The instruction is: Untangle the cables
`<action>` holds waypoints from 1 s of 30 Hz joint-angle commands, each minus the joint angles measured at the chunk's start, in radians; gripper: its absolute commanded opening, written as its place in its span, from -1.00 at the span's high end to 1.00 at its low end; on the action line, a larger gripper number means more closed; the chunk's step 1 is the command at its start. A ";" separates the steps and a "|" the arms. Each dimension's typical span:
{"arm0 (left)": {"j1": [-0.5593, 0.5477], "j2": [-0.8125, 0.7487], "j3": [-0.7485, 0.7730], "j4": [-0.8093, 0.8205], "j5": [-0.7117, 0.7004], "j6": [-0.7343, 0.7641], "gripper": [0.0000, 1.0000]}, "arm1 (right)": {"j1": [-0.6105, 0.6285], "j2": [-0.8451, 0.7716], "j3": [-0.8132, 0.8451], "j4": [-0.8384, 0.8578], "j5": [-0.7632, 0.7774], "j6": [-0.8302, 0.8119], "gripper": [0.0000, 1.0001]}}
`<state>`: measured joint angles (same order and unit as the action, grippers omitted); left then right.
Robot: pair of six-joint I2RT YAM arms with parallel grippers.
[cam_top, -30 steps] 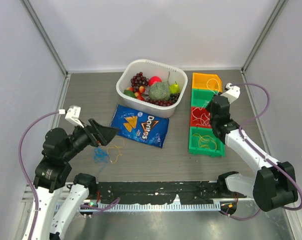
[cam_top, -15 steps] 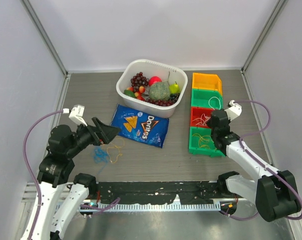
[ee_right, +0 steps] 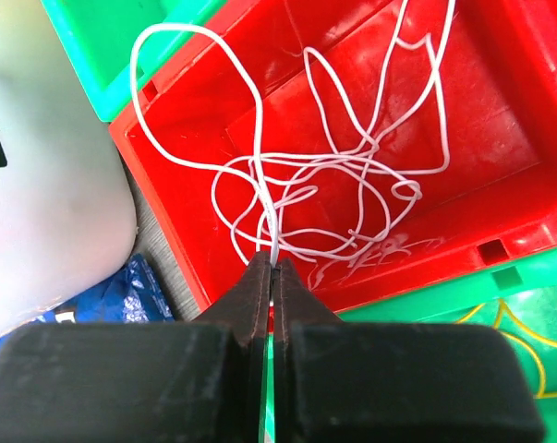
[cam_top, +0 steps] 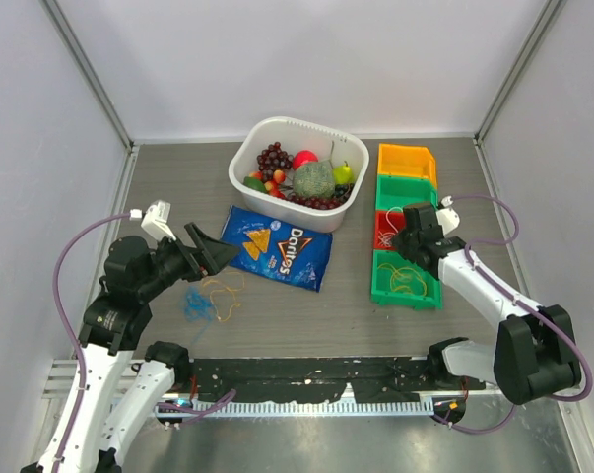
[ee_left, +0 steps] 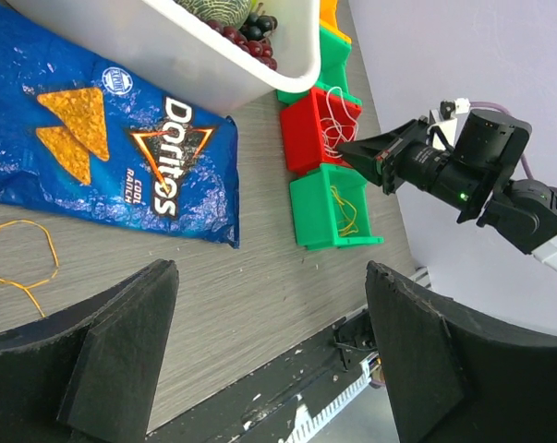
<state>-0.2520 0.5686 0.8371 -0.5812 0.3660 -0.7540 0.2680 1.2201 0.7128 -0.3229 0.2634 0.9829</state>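
Observation:
A white cable (ee_right: pixel 352 185) lies in loose loops in the red bin (ee_right: pixel 481 111). My right gripper (ee_right: pixel 272 263) is shut on one strand of it at the bin's near-left rim. From above, that gripper (cam_top: pixel 395 237) hangs over the red bin (cam_top: pixel 382 243). A yellow cable (cam_top: pixel 224 294) and a blue cable (cam_top: pixel 196 305) lie bunched on the table at the left. My left gripper (cam_top: pixel 224 258) hovers just behind them, open and holding nothing. In the left wrist view its jaws (ee_left: pixel 271 277) stand wide, with part of the yellow cable (ee_left: pixel 19 254) at the left edge.
A blue Doritos bag (cam_top: pixel 277 246) lies mid-table in front of a white tub (cam_top: pixel 262 133) of fruit. Orange (cam_top: pixel 405 160) and green bins (cam_top: pixel 390 192) line up behind the red one. The nearest green bin (cam_top: pixel 380 288) holds a yellow cord (cam_top: pixel 405 279).
My right gripper has drawn back from the far bins towards the red bin, still shut, with white cord trailing. The left gripper has shifted slightly right and away, staying open.

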 commanded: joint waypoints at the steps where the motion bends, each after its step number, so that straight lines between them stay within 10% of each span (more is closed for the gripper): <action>1: 0.005 -0.007 0.002 0.037 -0.001 -0.028 -0.71 | -0.016 -0.005 0.016 -0.067 -0.072 0.140 0.99; 5: 0.005 -0.016 -0.004 0.032 -0.007 -0.034 -0.71 | -0.016 -0.025 0.013 -0.056 -0.079 0.145 0.96; 15: 0.003 -0.007 -0.001 -0.008 -0.047 -0.016 -0.72 | -0.035 -0.109 0.019 -0.073 -0.092 0.063 0.06; 24: 0.005 0.112 -0.049 -0.209 -0.346 -0.108 -0.74 | -0.035 -0.225 0.051 -0.025 -0.193 -0.325 0.01; 30: 0.005 0.169 -0.179 -0.117 -0.345 -0.179 -0.35 | 0.069 -0.222 0.042 0.143 -0.648 -0.521 0.01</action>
<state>-0.2520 0.7181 0.7269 -0.7357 0.0650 -0.8730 0.2428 0.9920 0.7162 -0.3290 -0.0715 0.6392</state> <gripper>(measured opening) 0.708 0.494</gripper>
